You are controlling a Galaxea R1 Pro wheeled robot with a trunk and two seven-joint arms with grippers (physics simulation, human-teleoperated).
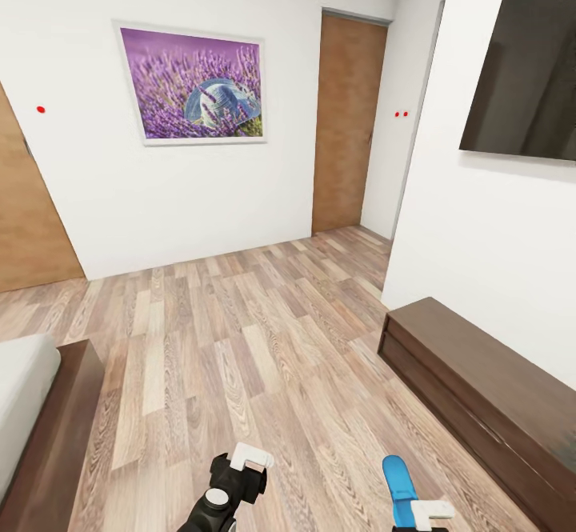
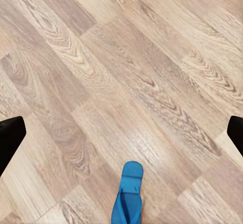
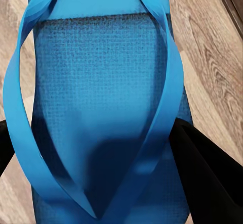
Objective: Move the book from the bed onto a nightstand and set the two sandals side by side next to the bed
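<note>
Beside the bed [image 1: 32,404], the right gripper [image 1: 424,516] clamps a sandal [image 3: 101,107]; left gripper [image 1: 244,468] open; next, lower it beside the bed.

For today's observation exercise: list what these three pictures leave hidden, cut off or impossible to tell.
- Bed, head view: the left edge cuts it off, so its top is mostly unseen.
- Sandal, head view: its toe end is hidden behind the right claw.
- Sandal, right wrist view: the edges cut it off.
- Second sandal, left wrist view: its toe end is cut by the edge.
</note>
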